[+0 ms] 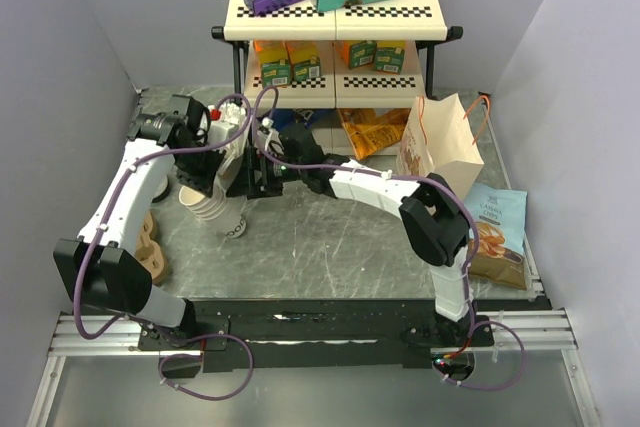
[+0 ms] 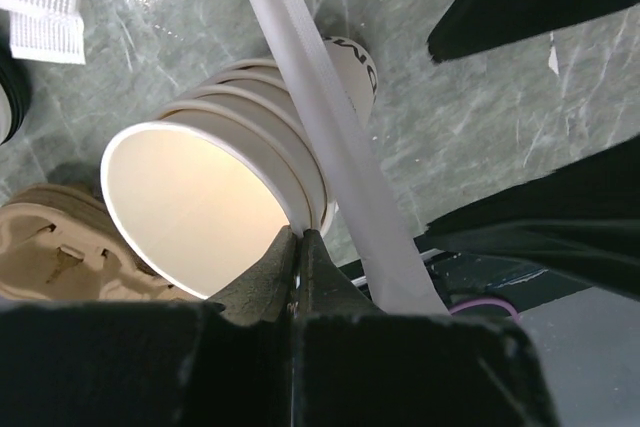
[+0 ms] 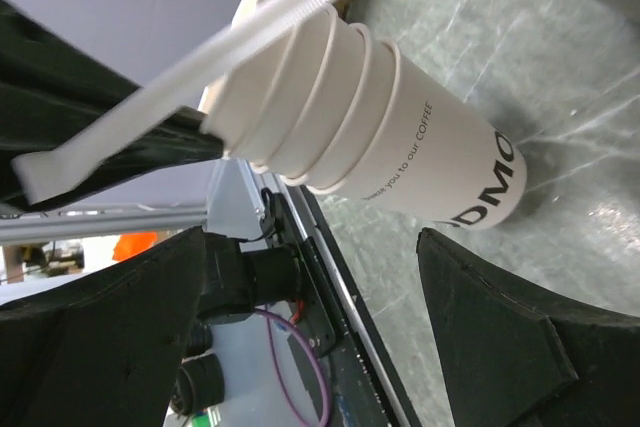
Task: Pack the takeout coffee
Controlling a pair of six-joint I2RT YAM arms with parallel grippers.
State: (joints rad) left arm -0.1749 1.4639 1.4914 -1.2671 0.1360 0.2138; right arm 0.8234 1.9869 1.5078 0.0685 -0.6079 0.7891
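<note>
L gripper (image 2: pixel 298 249) pinches rim of tilted takeout coffee (image 2: pixel 190 197).

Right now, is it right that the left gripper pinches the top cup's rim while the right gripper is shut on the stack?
No: the right gripper is open, fingers spread either side of the stack, as the right wrist view shows. The left gripper does pinch the top cup by its rim.

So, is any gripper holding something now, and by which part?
The left gripper pinches the rim of the top paper cup in the nested stack. The right gripper is open, holding nothing.
</note>
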